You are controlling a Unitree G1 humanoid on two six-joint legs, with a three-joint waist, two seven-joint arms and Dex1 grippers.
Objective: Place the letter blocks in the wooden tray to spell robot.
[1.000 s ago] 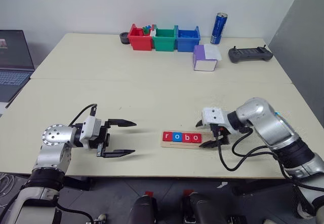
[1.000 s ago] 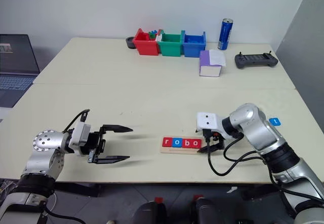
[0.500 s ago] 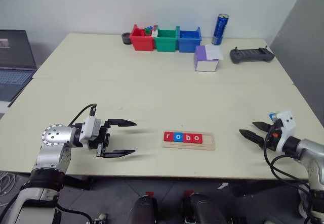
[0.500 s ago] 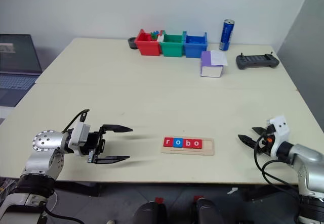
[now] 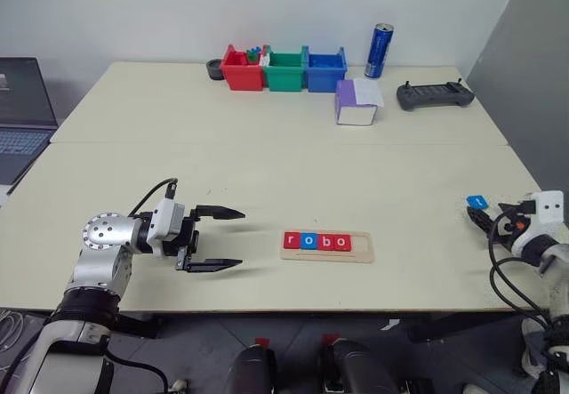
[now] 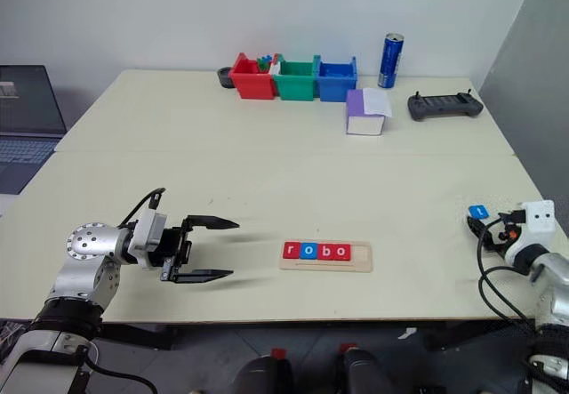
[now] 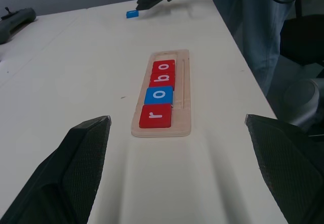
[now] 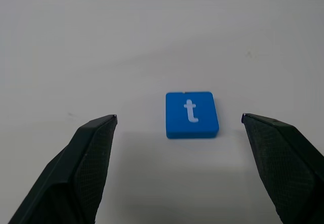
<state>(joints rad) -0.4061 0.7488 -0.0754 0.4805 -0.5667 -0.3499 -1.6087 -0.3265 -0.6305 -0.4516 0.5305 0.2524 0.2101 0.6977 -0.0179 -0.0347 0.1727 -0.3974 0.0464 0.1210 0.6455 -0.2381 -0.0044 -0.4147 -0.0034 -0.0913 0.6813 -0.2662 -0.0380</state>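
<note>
The wooden tray lies near the table's front edge with letter blocks in its groove: red r, blue o, red b and red o. Its right end slot is bare. A blue t block lies flat on the table far to the right. My right gripper is open just in front of that block, one finger on each side and short of it, touching nothing. My left gripper hovers open left of the tray, pointing at it.
Red, green and blue bins stand at the back, with a blue can, a purple-and-white box and a black controller to their right. A laptop sits at far left.
My right gripper has swung from the tray's right end far to the right, to the blue t block near the table's right edge. The left gripper stayed put.
</note>
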